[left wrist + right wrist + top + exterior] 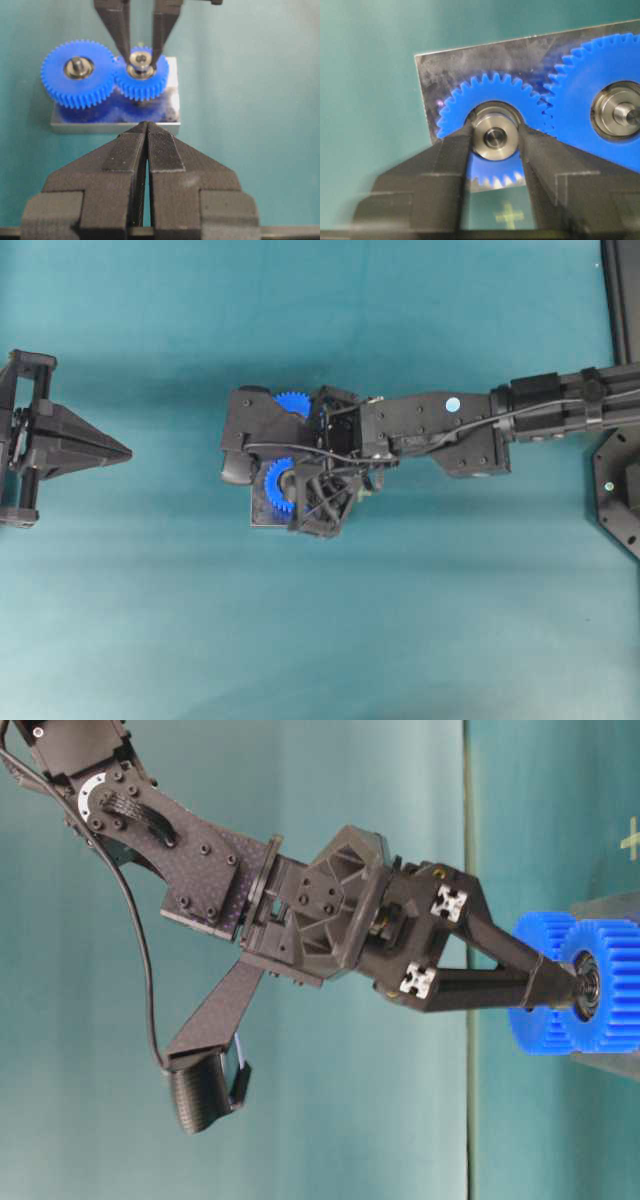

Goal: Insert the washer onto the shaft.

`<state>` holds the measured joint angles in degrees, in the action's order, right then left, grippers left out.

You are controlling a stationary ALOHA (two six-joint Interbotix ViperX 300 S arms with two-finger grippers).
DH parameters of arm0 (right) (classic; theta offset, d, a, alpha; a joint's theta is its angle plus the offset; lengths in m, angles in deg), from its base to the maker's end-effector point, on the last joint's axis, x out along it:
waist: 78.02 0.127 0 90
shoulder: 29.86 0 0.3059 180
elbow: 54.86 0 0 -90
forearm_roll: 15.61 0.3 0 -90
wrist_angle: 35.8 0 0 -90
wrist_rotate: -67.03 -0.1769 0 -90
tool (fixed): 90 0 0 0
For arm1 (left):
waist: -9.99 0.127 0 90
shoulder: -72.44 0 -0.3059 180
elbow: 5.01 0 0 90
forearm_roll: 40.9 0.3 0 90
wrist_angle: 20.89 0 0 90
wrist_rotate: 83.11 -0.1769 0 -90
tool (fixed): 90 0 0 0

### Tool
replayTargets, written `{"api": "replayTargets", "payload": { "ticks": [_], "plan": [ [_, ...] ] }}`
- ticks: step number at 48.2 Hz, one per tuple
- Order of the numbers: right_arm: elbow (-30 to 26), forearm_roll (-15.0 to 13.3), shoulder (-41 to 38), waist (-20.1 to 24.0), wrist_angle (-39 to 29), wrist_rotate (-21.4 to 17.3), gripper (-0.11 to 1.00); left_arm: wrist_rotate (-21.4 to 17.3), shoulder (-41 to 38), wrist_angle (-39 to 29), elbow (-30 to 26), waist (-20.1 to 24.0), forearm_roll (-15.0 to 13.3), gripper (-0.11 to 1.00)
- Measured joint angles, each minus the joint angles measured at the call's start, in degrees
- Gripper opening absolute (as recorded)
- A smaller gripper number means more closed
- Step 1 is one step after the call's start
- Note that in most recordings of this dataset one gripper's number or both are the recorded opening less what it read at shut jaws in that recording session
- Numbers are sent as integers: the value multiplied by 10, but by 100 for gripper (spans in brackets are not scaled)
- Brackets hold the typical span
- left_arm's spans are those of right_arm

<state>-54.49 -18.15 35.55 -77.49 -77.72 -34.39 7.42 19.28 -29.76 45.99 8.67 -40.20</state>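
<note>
Overhead, the left gripper (125,453) sits at nine o'clock, fingers pressed together and holding nothing, well apart from the plate (262,515). At centre, the right gripper (290,485) covers most of the two blue gears, hiding the washer. The right wrist view supplies what overhead lacks: both fingers (447,160) pinch the silvery washer (494,136) on the shaft (495,137) at the small gear (457,102)'s hub. The left wrist view shows the large gear (77,72) meshed at the small gear's nine o'clock.
</note>
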Motion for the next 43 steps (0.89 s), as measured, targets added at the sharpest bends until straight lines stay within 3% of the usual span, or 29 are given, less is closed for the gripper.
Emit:
{"api": "replayTargets", "payload": {
  "ticks": [3, 16, 43],
  "plan": [
    [-1, -2, 0, -4, -1, 0, 75, 0, 1, 0, -1, -1, 0, 0],
    [-2, -29, 1, -2, -15, 1, 74, 0, 1, -1, -1, -1, 0, 0],
    [19, -29, 54, 4, 5, 1, 72, 1, 1, 0, 0, -1, 0, 0]
  ]
}}
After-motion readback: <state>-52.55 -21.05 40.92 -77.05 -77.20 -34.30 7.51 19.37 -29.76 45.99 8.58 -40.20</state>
